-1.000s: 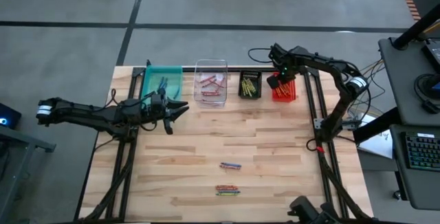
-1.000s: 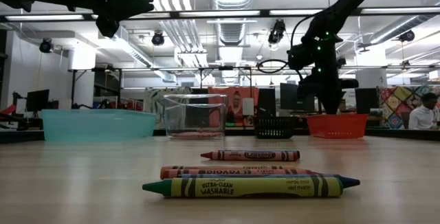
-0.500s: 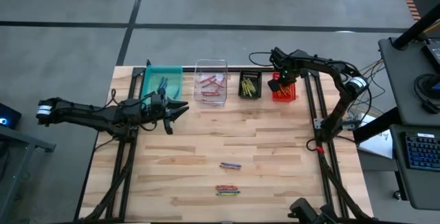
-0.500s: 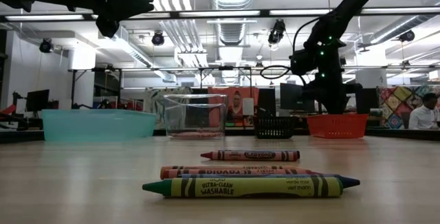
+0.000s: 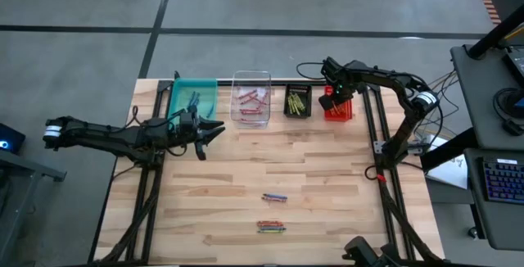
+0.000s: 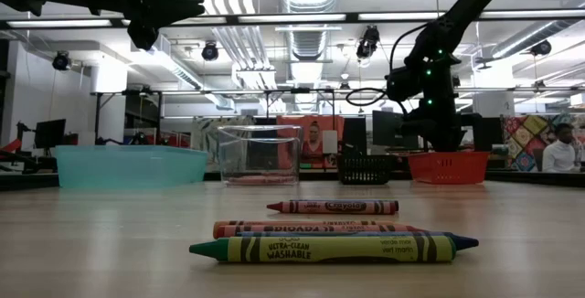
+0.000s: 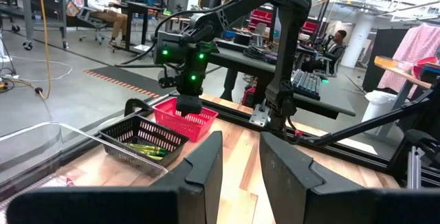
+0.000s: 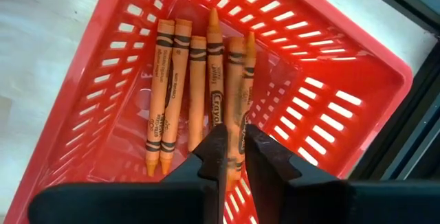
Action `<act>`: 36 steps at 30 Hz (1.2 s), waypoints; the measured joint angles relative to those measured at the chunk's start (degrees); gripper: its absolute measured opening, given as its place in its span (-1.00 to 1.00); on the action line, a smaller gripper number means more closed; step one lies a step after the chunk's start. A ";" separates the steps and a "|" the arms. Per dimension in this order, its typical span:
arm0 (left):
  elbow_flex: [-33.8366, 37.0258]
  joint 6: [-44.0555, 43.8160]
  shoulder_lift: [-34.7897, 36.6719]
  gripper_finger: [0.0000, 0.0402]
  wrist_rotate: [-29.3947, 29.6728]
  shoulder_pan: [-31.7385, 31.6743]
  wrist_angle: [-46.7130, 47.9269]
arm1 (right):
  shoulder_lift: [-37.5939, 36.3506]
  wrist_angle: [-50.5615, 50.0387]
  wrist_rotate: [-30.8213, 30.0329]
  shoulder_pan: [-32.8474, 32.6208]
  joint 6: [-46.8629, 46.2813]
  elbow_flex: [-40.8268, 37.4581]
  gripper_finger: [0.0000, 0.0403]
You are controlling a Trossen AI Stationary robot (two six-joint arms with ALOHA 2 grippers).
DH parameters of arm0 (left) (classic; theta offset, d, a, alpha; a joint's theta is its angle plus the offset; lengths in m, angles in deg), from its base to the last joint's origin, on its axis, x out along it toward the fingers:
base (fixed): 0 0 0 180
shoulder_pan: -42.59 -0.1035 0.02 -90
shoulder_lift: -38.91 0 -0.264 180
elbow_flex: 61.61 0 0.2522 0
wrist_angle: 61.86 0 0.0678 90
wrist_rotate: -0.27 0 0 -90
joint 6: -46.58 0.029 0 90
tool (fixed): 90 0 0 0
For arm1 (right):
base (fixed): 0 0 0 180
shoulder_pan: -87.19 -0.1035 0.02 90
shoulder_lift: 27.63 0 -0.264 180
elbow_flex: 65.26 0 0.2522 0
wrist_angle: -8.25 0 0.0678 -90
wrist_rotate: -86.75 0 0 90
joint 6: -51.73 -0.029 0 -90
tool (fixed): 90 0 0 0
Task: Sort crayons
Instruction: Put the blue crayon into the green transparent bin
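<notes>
A pale wood-plank table stands on grey floor in an open workshop; the right gripper hangs over the red bin, fingers slightly parted, empty; orange crayons lie in that bin beneath it; loose crayons lie well away from it; the left gripper, partly open, waits far from the red bin.

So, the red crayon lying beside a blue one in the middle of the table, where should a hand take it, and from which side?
Probably at the middle of its paper-wrapped barrel, coming straight down from above. The red crayon lies flat beside a blue one on the table, apart from the crayon group nearer the front edge. Fingers should close across its thin width, since the tips taper and give less hold.
</notes>
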 joint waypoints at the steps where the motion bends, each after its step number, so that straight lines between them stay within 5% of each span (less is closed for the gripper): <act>1: 0.00 0.00 0.00 -0.60 0.00 0.01 0.00 | 0.00 0.02 0.00 0.00 -0.01 0.00 -0.79; 13: 0.00 0.00 0.01 -0.60 0.00 0.02 -0.01 | -1.07 -1.35 0.77 -0.04 -0.01 3.85 -0.79; 21: 0.00 0.26 -2.18 -0.60 -2.07 0.14 -0.12 | -8.59 -4.34 0.98 -3.24 -1.60 7.81 -0.79; 36: 0.00 5.36 -13.93 -0.60 -2.10 1.25 -9.45 | -27.20 -2.43 0.36 -27.41 -7.58 6.70 -0.79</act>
